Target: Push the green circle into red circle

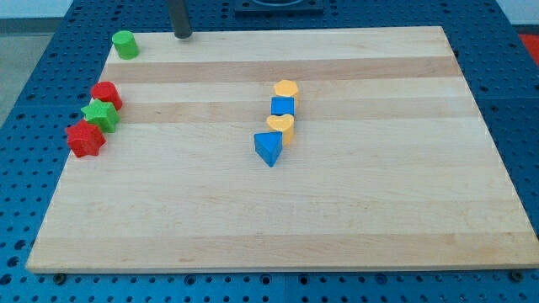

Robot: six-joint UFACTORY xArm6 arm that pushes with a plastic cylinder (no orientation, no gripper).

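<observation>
The green circle [125, 44] stands at the board's top left corner. The red circle [107, 95] sits below it near the left edge, touching a green star [100, 114], with a red star [85, 139] just below that. My tip [182, 35] rests at the board's top edge, to the right of the green circle with a gap between them.
In the middle of the wooden board [379, 194] a column of blocks touch one another: a yellow hexagon [285, 89], a blue cube [283, 107], a yellow heart [281, 127] and a blue triangle [269, 148]. Blue perforated table surrounds the board.
</observation>
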